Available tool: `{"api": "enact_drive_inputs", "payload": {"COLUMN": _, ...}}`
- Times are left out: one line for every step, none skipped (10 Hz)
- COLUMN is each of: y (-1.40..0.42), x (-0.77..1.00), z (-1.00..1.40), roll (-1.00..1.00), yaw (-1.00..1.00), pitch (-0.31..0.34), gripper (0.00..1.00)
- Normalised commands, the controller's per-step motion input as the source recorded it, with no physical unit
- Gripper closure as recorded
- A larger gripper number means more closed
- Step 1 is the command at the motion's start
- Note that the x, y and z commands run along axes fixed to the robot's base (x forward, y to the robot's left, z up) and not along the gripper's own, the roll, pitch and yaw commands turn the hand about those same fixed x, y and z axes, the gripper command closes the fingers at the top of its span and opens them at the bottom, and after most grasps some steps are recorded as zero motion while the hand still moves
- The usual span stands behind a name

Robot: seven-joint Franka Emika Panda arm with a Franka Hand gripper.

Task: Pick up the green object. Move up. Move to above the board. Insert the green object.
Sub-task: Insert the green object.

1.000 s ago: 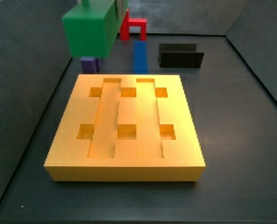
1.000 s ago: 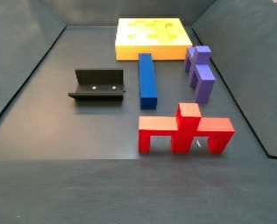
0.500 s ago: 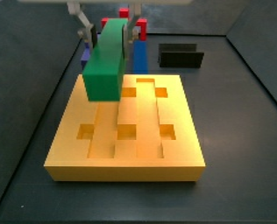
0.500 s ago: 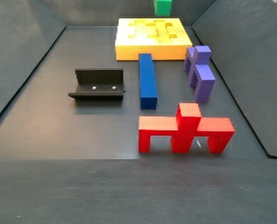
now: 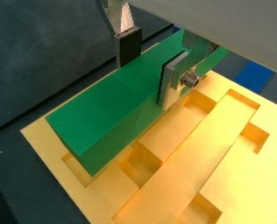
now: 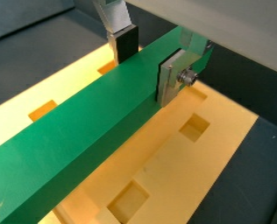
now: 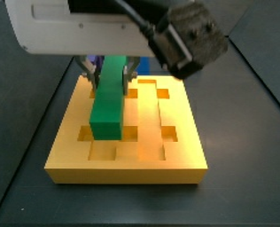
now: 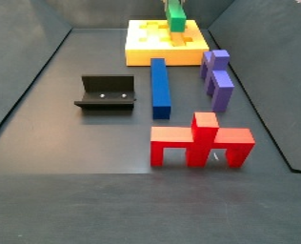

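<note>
Dark grey counter [image 8: 64, 114] and matching walls frame the scene as we look on. Our gripper [image 5: 151, 59] hangs over the board [image 7: 184, 151], its jaws pinching the green object [image 6: 88, 127] by its two long sides near the middle. Both wrist views show one silver finger [image 6: 173, 77] flat against the near face and a dark pad [image 5: 128, 45] on the far one. In a side view the green object [image 7: 108, 111] lies lengthwise over the board's left row of holes, though we cannot tell whether it touches the surface. Across the counter, in a side view, stand the fixture [image 8: 106, 92], a blue bar [image 8: 160, 88], a purple block [image 8: 218, 78] and a red block [image 8: 200, 141], the bar and the purple block close to the board [image 8: 150, 52].
</note>
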Motion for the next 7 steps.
{"api": "enact_drive_inputs", "payload": {"y": 0.00, "x": 0.00, "z": -0.70, "roll": 0.31, "yaw": 0.00, "pitch": 0.000, "gripper": 1.00}}
{"api": "enact_drive_inputs", "payload": {"y": 0.00, "x": -0.05, "z": -0.62, "roll": 0.25, "yaw": 0.00, "pitch": 0.004, "gripper": 1.00}}
{"api": "enact_drive_inputs", "payload": {"y": 0.00, "x": -0.17, "z": -0.46, "roll": 0.04, "yaw": -0.02, "pitch": 0.000, "gripper": 1.00}}
{"api": "enact_drive_inputs", "payload": {"y": -0.02, "x": -0.11, "z": -0.36, "roll": 0.00, "yaw": 0.00, "pitch": -0.040, "gripper": 1.00}}
{"api": "enact_drive_inputs", "payload": {"y": -0.14, "x": 0.00, "z": -0.35, "roll": -0.03, "yaw": 0.00, "pitch": -0.066, "gripper": 1.00}}
{"api": "enact_drive_inputs", "payload": {"y": -0.11, "x": 0.00, "z": -0.33, "roll": -0.07, "yaw": 0.00, "pitch": -0.077, "gripper": 1.00}}
{"api": "enact_drive_inputs", "payload": {"y": -0.14, "x": 0.00, "z": -0.33, "roll": -0.06, "yaw": 0.00, "pitch": -0.076, "gripper": 1.00}}
